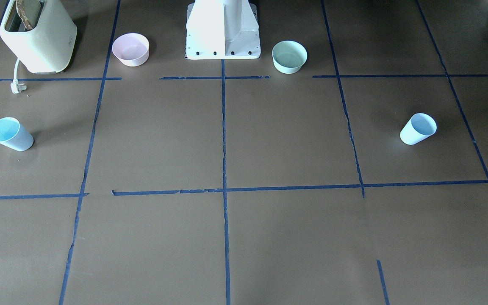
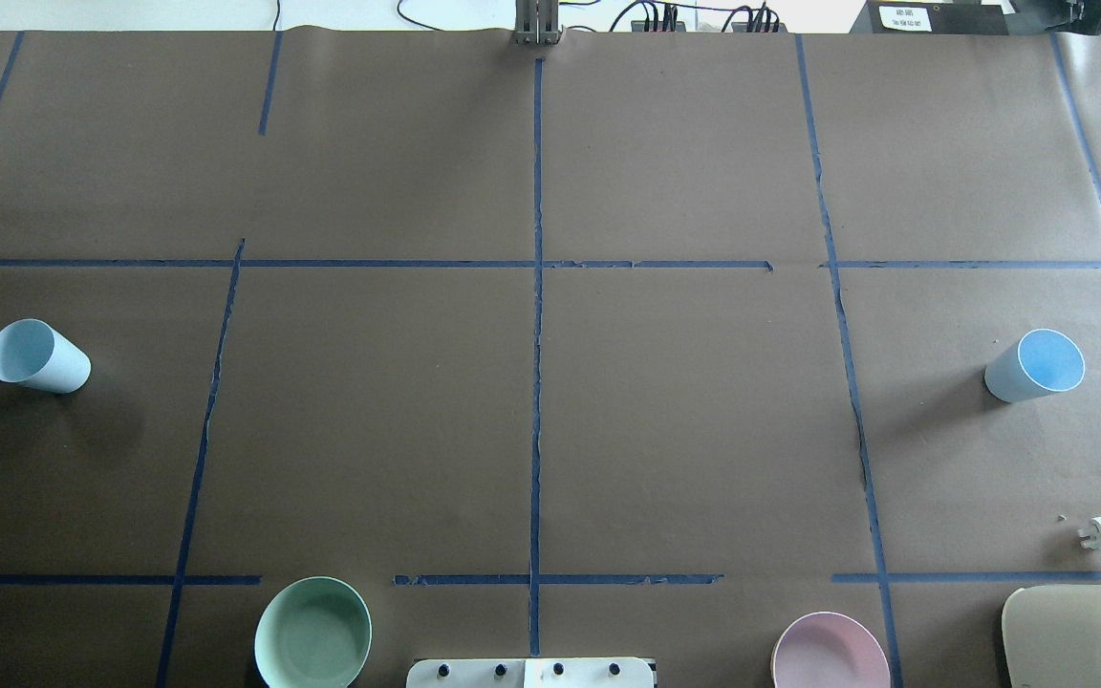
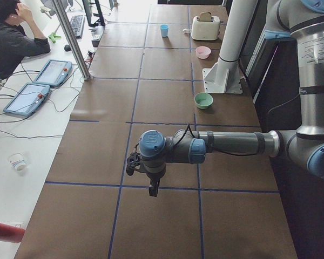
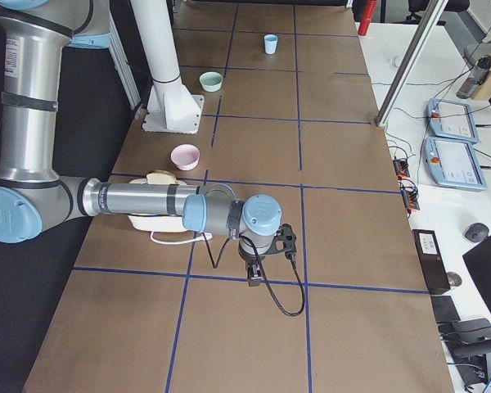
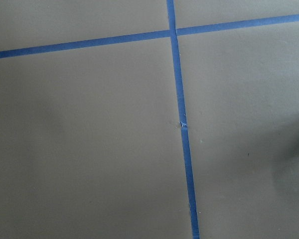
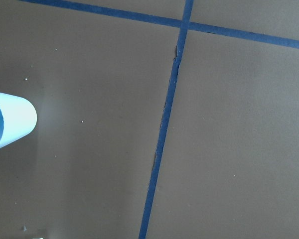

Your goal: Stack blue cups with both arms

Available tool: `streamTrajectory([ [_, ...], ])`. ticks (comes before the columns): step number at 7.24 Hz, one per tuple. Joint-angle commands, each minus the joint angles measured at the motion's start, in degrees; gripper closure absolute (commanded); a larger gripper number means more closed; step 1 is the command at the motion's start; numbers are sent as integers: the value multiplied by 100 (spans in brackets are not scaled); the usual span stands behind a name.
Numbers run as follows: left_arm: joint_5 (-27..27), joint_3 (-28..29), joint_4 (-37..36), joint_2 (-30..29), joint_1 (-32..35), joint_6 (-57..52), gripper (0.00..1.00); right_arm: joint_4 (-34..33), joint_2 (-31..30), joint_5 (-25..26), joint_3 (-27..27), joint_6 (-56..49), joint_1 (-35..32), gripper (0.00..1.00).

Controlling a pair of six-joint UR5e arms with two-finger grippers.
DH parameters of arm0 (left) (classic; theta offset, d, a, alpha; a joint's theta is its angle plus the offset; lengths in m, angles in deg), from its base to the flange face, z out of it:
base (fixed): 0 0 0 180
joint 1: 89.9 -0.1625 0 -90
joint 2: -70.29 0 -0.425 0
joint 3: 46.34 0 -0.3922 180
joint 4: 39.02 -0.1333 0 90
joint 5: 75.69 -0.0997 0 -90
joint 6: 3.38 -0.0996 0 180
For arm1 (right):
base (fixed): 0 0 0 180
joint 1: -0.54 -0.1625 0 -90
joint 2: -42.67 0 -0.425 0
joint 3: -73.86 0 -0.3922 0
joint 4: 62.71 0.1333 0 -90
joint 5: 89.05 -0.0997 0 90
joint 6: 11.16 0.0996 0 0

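Note:
Two pale blue cups stand upright and far apart on the brown table. One cup [image 2: 37, 355] is at the robot's left, but at the right in the front view [image 1: 417, 128]. The other cup [image 2: 1036, 365] is at the robot's right, but at the left in the front view [image 1: 11, 134], and at the left edge of the right wrist view [image 6: 7, 122]. The left gripper [image 3: 153, 189] shows only in the exterior left view, pointing down above the table. The right gripper [image 4: 254, 274] shows only in the exterior right view, also pointing down. I cannot tell whether either is open or shut. The left wrist view shows only bare table.
A pink bowl [image 1: 130, 49] and a mint-green bowl [image 1: 289, 56] flank the white pedestal [image 1: 223, 29]. A cream toaster [image 1: 36, 34] with its loose plug [image 1: 16, 87] stands at the robot's right. An operator [image 3: 11, 32] sits beyond the table's far edge.

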Motion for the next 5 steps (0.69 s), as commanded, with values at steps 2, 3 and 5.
streamTrajectory([
  [2, -2, 15, 9, 0, -13, -9, 0, -4, 0, 0, -5, 0, 41, 0],
  [3, -36, 49, 17, 0, -21, 0, 0, 4, 0, 0, 4, 0, 41, 0],
  [5, -19, -29, 114, -392, -48, 35, 0, -4, 9, 0, 4, 9, 59, 0],
])
